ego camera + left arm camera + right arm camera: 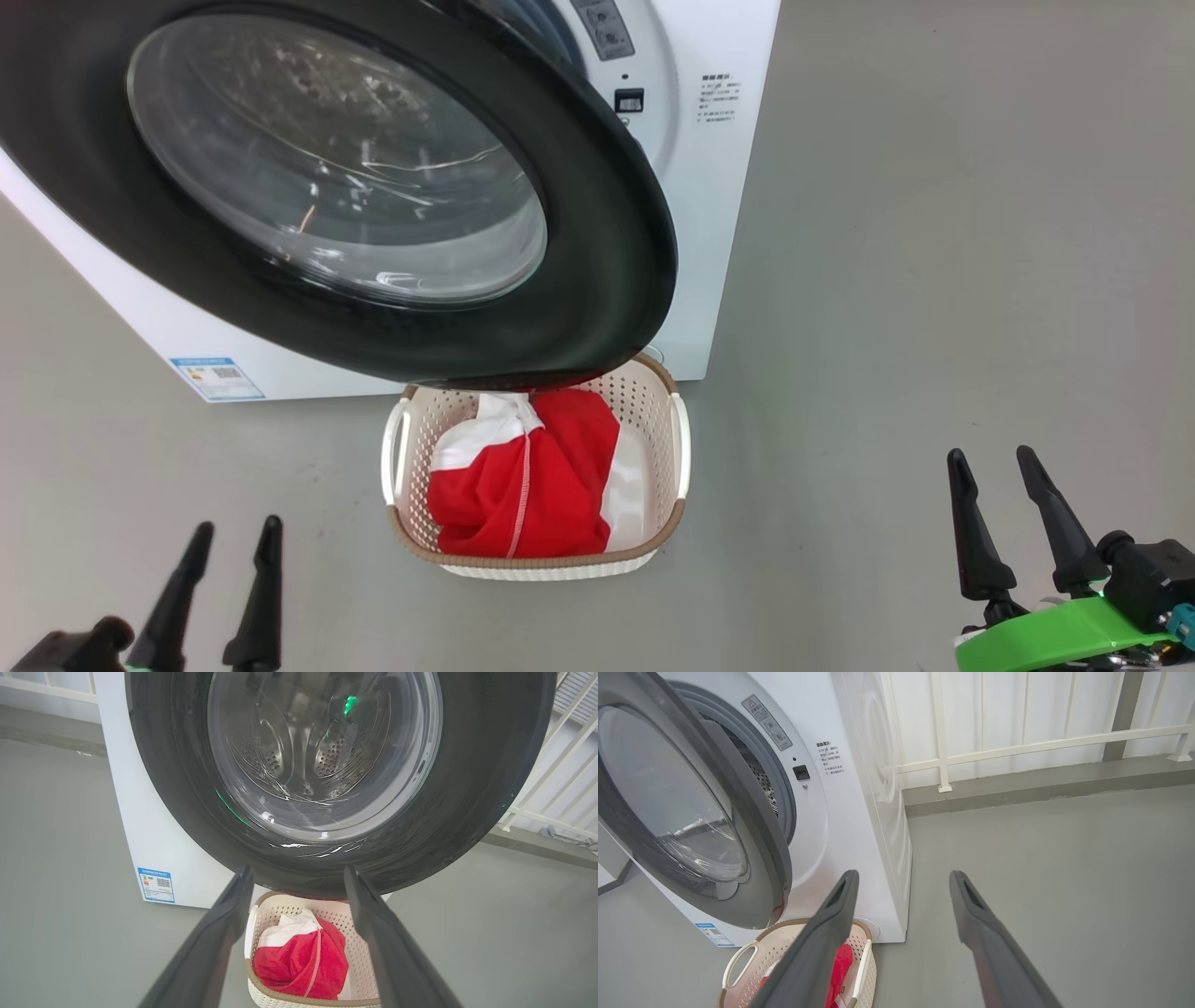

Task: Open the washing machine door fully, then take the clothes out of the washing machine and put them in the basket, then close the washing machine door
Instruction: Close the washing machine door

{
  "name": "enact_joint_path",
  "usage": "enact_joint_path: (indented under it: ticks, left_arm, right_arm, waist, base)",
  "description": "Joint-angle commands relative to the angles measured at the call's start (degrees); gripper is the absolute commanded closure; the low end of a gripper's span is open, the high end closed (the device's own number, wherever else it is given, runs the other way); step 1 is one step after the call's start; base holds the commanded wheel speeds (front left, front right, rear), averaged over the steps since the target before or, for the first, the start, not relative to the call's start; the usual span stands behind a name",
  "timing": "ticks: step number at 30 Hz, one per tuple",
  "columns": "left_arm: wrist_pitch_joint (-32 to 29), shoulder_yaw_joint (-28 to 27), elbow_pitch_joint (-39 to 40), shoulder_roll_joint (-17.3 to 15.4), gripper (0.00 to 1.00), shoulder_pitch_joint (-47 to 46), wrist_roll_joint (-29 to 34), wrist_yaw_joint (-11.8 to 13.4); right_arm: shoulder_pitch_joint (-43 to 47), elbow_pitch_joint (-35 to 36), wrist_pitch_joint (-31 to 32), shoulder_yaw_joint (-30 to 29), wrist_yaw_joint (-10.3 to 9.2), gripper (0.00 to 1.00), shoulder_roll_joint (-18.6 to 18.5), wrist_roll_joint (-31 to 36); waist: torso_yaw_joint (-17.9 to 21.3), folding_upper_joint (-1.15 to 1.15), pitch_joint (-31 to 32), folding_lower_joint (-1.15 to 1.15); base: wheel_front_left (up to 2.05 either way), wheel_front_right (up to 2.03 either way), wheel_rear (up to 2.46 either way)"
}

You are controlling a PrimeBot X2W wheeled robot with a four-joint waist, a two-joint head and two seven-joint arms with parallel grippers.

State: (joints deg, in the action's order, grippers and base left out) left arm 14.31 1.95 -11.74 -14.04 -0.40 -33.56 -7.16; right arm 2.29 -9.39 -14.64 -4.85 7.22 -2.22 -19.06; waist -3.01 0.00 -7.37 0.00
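The white washing machine [719, 233] fills the upper left of the head view. Its black-rimmed glass door [616, 252] stands partly open, swung out over the back of the basket [680, 448]. Red and white clothes [541, 485] lie bunched in that cream basket on the floor. My left gripper [237, 532] is open at the lower left, short of the basket. My right gripper [994, 457] is open at the lower right, well clear of it. In the left wrist view the door [467, 788] and the clothes [299, 961] lie ahead of the open gripper [299, 872]. The right wrist view shows the machine's front [822, 812] beyond the door.
Grey floor [934, 280] stretches to the right of the machine. A white railing [1017, 746] and a low kerb run behind it. A blue label sticker [217, 377] sits low on the machine's front.
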Motion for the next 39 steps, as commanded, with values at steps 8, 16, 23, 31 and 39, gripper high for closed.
enact_joint_path:
  ticks: [8,16,23,31,39]
  left_arm:
    - [0.68,-8.68,5.49,4.68,0.0,2.81,14.53,-0.33]
    - [0.69,-10.01,6.58,6.82,0.0,3.88,17.29,-0.33]
    - [0.69,-9.91,6.55,6.91,0.0,3.81,17.53,-0.33]
    - [0.69,-7.11,6.37,7.94,0.0,3.07,17.37,-0.33]
    - [0.69,-4.72,6.41,9.89,0.0,2.14,16.66,-0.33]
  right_arm:
    - [0.6,1.4,-0.36,0.82,0.26,0.0,-0.65,0.95]
    - [0.95,1.28,-0.36,0.86,0.26,0.0,-0.65,0.87]
    - [0.87,1.41,-0.36,1.01,0.26,0.0,-0.65,0.76]
    - [-0.43,0.14,-0.36,4.55,0.26,1.0,-0.65,0.3]
    - [-7.18,-1.86,-0.36,9.45,0.26,1.0,-0.65,-0.68]
  waist:
    - [0.29,0.0,0.75,0.0]
    - [0.11,0.0,1.02,0.0]
    - [-0.16,0.0,1.11,0.0]
    - [-3.16,0.0,0.86,0.0]
    - [-7.91,0.0,-0.89,0.0]
  base:
    - [0.0,0.0,0.0]
    - [0.0,0.0,0.0]
    - [0.0,0.0,0.0]
    - [0.0,0.0,0.0]
    - [0.0,0.0,0.0]
